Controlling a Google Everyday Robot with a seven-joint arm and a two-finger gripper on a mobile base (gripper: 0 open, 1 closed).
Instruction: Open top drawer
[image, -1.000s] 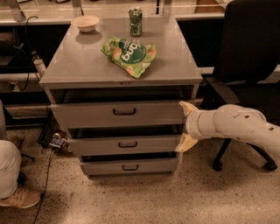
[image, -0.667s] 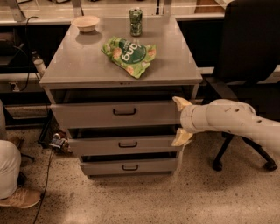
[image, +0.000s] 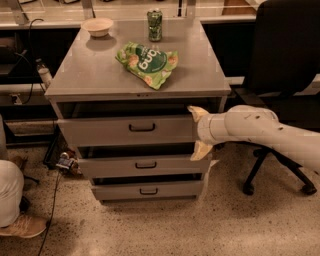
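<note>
My pincer (image: 193, 132) sits spread wide at the right end of the top drawer (image: 100, 131), one finger above its front, one below.

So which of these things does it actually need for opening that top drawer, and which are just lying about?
Needed: top drawer; gripper at its right end, fingers open.
Lying about: bowl, green can, snack bag, middle drawer, bottom drawer, office chair.

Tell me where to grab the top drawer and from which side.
Grip the dark bar handle centred on the top drawer front, coming straight from the front: the bar looks to stand off the panel, so fingers could close around it. The gripper is open at the panel's right end.
</note>
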